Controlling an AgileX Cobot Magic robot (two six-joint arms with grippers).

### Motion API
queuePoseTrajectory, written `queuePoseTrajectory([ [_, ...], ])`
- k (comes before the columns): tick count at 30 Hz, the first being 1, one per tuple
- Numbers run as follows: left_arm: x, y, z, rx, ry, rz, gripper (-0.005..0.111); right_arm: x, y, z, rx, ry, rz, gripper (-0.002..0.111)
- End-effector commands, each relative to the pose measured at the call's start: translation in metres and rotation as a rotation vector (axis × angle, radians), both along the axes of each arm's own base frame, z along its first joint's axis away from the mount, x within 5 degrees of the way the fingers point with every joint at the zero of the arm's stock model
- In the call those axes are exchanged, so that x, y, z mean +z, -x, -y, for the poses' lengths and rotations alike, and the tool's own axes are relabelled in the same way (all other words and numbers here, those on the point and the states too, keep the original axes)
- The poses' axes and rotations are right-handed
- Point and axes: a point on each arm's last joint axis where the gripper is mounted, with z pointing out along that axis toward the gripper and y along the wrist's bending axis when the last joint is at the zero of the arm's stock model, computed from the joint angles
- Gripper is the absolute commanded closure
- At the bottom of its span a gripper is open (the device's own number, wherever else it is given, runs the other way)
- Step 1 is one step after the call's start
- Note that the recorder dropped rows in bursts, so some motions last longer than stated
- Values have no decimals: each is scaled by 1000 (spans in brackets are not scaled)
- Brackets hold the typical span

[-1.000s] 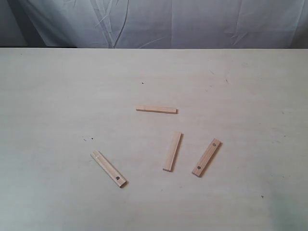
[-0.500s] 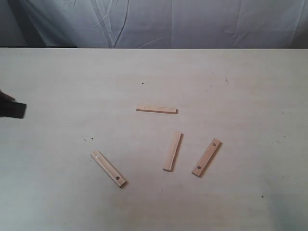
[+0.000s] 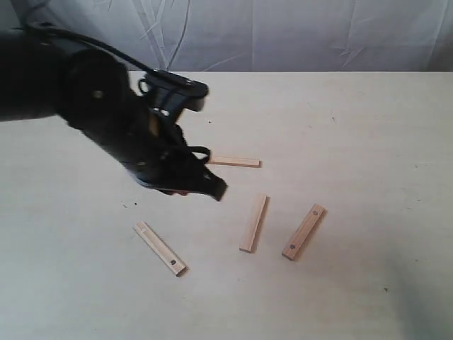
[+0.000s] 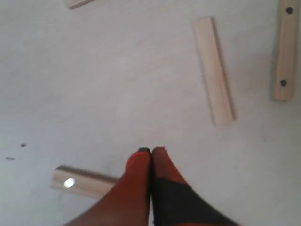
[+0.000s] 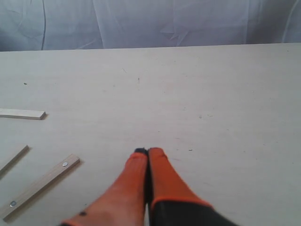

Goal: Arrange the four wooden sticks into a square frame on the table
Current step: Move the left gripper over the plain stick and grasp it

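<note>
Four pale wooden sticks lie apart on the cream table (image 3: 368,142), forming no square. The far stick (image 3: 239,162) lies crosswise, a plain stick (image 3: 253,222) sits in the middle, a holed stick (image 3: 304,231) is to its right, and another holed stick (image 3: 159,248) is at the left front. My left gripper (image 3: 214,190) hovers between the far stick and the left front one, shut and empty. The left wrist view shows its red fingertips (image 4: 141,157) pressed together, partly covering a stick (image 4: 80,181). My right gripper (image 5: 148,151) is shut over bare table, apart from a holed stick (image 5: 40,186).
The black left arm (image 3: 85,99) reaches in from the left and hides part of the table behind it. A grey curtain (image 3: 283,32) hangs past the table's far edge. The right arm does not show in the exterior view.
The left arm has swung in from the left edge to the middle of the table, near the far stick. None of the sticks has moved.
</note>
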Motion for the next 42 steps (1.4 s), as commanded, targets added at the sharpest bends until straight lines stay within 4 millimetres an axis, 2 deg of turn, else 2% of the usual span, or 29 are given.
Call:
queuePoseTrajectory([
  [1,-12,-9,45,-17,49,-5,107,1,0,0,-6,0,19,108],
  [6,-21,-17,70,23,164,-30,107,1,0,0,-6,-2,16,108],
  [13,-24,-19,72,22,166,-23,107,1,0,0,-6,-2,16,108],
  [17,-42,-20,76,26,143,-60,107,1,0,0,-6,-2,16,108],
  [20,-53,-25,79,50,135,-80,100,1,0,0,-6,-2,16,108],
  [26,-65,-34,87,73,134,-92,74,1,0,0,-6,0,20,108],
  [30,-79,-37,89,76,99,-118,73,1,0,0,-6,0,20,108],
  [42,-89,-48,93,46,29,-105,73,1,0,0,-6,0,20,108],
])
